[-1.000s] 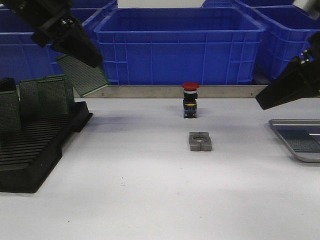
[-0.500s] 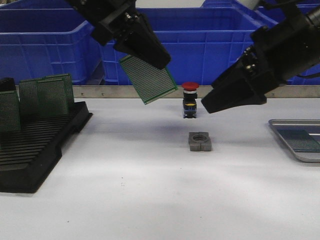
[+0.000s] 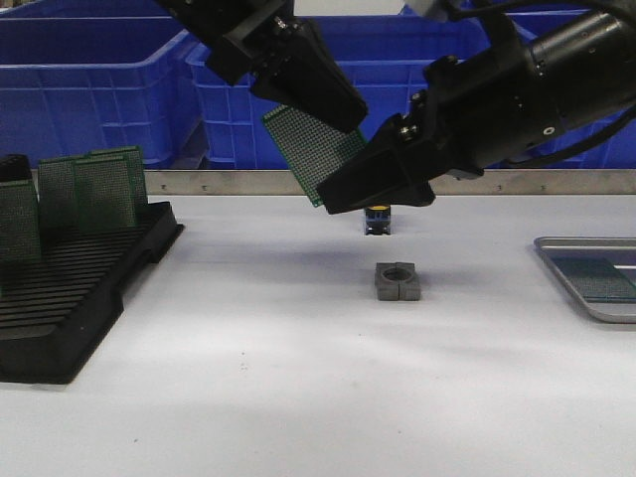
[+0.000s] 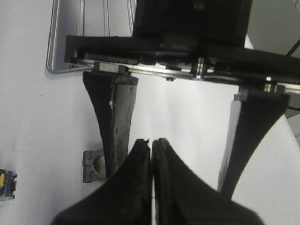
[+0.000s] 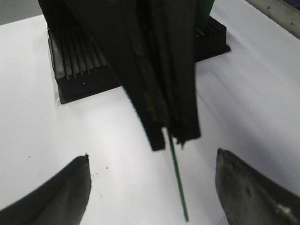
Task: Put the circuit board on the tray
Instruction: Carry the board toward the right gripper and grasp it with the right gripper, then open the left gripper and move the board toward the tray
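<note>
My left gripper is shut on the top edge of a green perforated circuit board and holds it tilted in the air above the table's middle. In the left wrist view its fingertips are pressed together. My right gripper reaches in from the right, open, at the board's lower corner. In the right wrist view the board shows edge-on as a thin green line between the spread fingers, touching neither. The silvery tray lies at the table's right edge.
A black slotted rack with several upright green boards stands at the left. A red push button and a grey clamp block sit mid-table under the grippers. Blue crates line the back. A dark flat piece lies in the tray.
My left gripper has carried the board from above the rack rightward to mid-table. My right gripper has swung left, and its open fingers have come around the board's lower edge.
</note>
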Tool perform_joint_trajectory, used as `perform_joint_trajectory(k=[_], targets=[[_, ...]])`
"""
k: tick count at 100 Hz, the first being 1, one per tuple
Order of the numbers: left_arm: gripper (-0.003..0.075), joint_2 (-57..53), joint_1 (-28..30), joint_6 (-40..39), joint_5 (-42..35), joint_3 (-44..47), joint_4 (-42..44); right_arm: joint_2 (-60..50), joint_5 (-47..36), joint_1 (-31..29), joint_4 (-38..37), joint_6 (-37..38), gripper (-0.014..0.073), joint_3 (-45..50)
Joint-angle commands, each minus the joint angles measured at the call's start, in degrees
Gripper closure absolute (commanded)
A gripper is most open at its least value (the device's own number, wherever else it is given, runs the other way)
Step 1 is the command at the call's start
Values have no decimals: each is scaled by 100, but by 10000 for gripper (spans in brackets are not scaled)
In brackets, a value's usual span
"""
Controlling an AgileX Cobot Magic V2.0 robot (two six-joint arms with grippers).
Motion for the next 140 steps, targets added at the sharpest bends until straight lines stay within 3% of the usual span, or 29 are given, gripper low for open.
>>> perform_joint_trajectory(k=[1,11,35,54,72,94,101,121,140], targets=[[741,-394,-48,-67,359,-166,-433,-170,229,10,609,-85,35,-143],[741,-394,-48,-67,359,-166,-433,-139,216,10,932,-85,128,-143],[741,-394,-48,-67,359,-166,-433,-108,222,10,1058,-85,539,-143],[740,-394,-48,-67,281,-166,-433,-108,222,10,1058,-85,713,-143],[697,-394,-48,-67,251,-166,-433,-108,215,10,1058,-85,709,-143],[346,-394,-48,-81,136,-166,-601,-108,210,10,1058,-80,709,-138],[275,-394,-48,-166,38,-166,-626,-100,177,10,1058,-65,709,-138],[258,-394,151,-219,-30,-393,-707,-89,-584,-10,1053,509,709,-115],[258,-394,421,-371,-20,-655,-969,-89,-1462,-310,1058,1644,709,26]])
